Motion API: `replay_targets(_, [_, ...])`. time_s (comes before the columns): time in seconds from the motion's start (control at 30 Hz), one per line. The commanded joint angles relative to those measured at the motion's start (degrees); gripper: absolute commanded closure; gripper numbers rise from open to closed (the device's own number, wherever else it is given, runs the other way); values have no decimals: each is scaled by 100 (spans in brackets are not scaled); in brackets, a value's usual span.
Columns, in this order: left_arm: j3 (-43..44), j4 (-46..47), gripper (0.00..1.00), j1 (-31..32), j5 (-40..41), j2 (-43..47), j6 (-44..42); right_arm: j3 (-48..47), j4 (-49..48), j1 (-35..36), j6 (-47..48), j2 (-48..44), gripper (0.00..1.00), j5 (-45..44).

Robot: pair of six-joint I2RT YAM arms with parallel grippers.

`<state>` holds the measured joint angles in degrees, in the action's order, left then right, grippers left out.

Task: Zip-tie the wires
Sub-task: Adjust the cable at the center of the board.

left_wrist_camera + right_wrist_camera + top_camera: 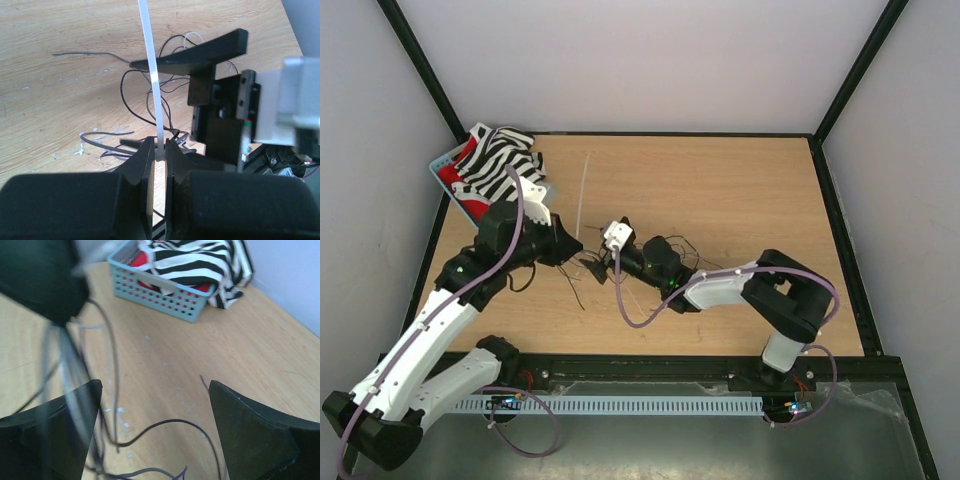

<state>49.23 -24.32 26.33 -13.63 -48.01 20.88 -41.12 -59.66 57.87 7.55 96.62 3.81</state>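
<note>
Zip tie [153,75] held — wires [116,390] unbound
My left jaws pinch one end; my right jaws gape empty above the counter [60,100] — looping and cinching are left, I judge.

Left gripper [160,148] clamped shut on zip tie [159,115]. Right gripper [155,389] held wide open, arm folded toward desk centre.

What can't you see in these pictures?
- Left wrist view: the left hand hides the lower end of the zip tie, so whether it circles the wires is unclear.
- Right wrist view: wires beside the right hand are blurred.
- Top view: right arm covers some wires; striped cloth hides what the basket holds.
</note>
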Motion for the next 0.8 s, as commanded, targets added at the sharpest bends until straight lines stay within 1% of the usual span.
replay_targets(0.0, [319, -247, 100, -37, 65, 202, -80, -251, -970, 2, -45, 407, 2, -1256])
replay_targets(0.2, [295, -668, 100, -57, 409, 470, 43, -414, -1670, -7, 13, 981, 0, -2514])
replay_targets(0.37, [287, -949, 100, -154, 432, 701, 178, -714, -2068, -195, -117, 1635, 1, -3080])
replay_targets(0.53, [307, -1261, 100, -330, 549, 921, 179, -710, -2314, -607, -437, 1820, 1, -3303])
replay_targets(0.67, [332, -1355, 100, -535, 382, 951, 223, -600, -2392, -941, -420, 1708, 1, -3374])
replay_targets(0.77, [320, -1391, 100, -596, 308, 912, 239, -516, -2303, -1223, -447, 1570, 1, -3262])
